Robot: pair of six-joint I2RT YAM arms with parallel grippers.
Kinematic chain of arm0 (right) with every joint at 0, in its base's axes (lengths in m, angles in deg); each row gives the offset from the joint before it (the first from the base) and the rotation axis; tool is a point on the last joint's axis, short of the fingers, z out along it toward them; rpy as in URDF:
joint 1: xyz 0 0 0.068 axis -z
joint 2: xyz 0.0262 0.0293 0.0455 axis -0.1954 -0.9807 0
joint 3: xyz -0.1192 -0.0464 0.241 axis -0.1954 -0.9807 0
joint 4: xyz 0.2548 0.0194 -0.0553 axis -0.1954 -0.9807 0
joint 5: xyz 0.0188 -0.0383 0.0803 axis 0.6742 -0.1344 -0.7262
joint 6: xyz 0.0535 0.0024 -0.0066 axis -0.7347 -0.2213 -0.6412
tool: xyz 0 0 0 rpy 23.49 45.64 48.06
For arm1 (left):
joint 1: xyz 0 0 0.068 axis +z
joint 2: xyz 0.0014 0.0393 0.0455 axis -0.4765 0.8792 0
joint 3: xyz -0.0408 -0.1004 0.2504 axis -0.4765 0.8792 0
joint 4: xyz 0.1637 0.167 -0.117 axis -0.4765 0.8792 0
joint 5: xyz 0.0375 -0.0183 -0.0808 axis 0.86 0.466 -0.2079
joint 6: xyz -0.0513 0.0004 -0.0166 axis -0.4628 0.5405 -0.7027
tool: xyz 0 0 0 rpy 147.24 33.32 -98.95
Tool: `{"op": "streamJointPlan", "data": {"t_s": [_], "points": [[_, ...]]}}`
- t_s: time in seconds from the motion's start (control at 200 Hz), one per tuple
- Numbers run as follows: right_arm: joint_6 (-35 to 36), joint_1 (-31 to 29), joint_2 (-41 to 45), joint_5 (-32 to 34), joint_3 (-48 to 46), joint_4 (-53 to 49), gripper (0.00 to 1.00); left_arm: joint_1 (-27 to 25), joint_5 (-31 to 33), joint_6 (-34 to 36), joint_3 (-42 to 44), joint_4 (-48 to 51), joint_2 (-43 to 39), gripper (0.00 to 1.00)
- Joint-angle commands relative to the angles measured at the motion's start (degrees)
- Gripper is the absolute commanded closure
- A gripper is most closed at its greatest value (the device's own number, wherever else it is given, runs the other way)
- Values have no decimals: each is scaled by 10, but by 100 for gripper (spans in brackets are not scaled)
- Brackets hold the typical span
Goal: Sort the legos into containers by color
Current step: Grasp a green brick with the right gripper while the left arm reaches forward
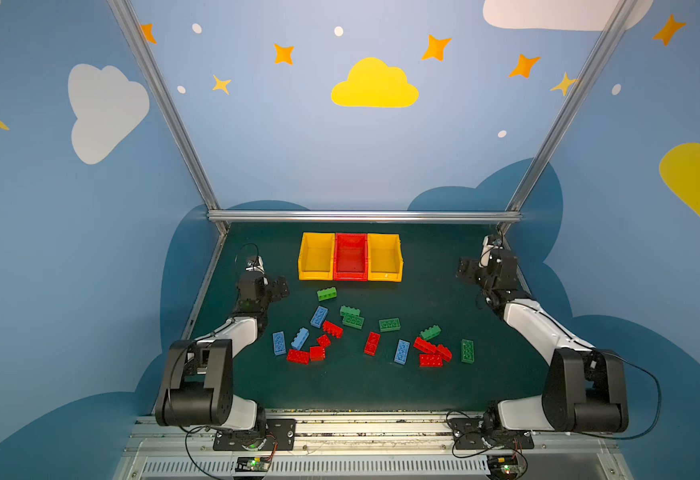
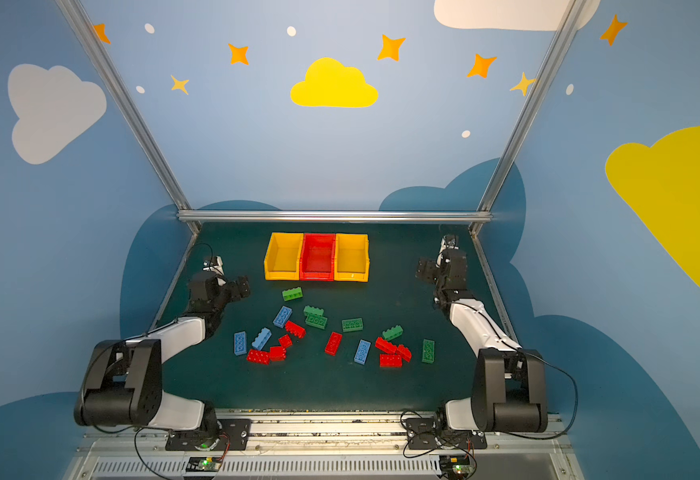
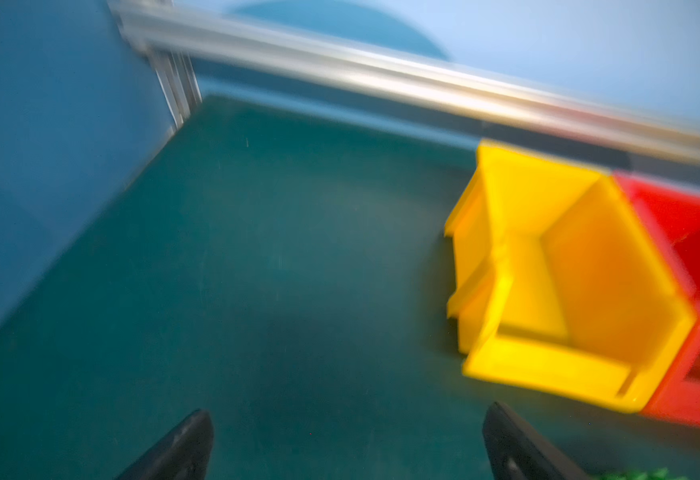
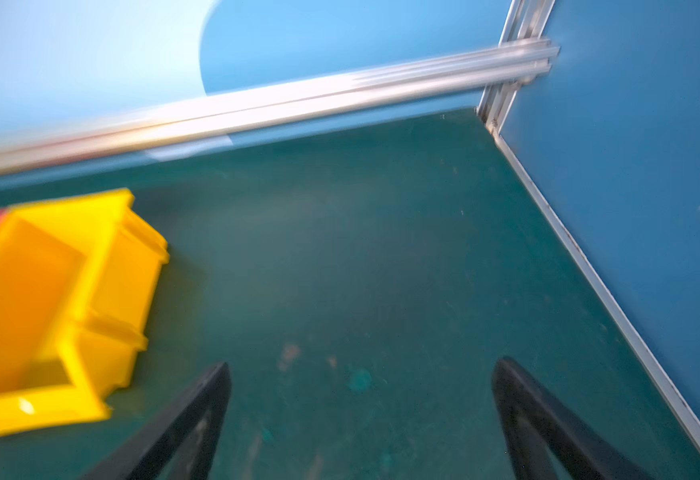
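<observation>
Our left gripper [image 3: 348, 409] and right gripper [image 4: 363, 362] are both spread wide, holding nothing, touching nothing. Left one hangs over the mat [image 1: 340, 386] near the left end of the 3 bins [image 1: 350, 277], right one off the right end. The red, green and blue legos [image 1: 372, 343] lie scattered on the mat in front of the bins.

A robot test booth: aluminium frame [image 1: 363, 216], cloud-painted walls [image 1: 282, 137], green mat [image 1: 361, 386].

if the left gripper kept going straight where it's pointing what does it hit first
Likely the bare green mat: the open left gripper aims beside the yellow bin, not into it. The blur leaves depth unsure.
</observation>
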Motion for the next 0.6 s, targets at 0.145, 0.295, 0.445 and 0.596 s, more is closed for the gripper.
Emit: {"op": "streamJointPlan", "data": {"t_s": [0.145, 0.295, 0.445, 0.596], "points": [[-142, -70, -14, 87, 93, -393, 6, -89, 33, -51, -30, 113, -78, 0], [-200, -105, 14, 114, 57, -471, 9, -195, 41, -61, -47, 134, -99, 0], [-248, -116, 79, 86, -5, -501, 15, -293, 62, -86, -56, 165, -109, 0], [-278, -117, 148, 49, -74, -497, 24, -396, 63, -105, -44, 167, -113, 0]]}}
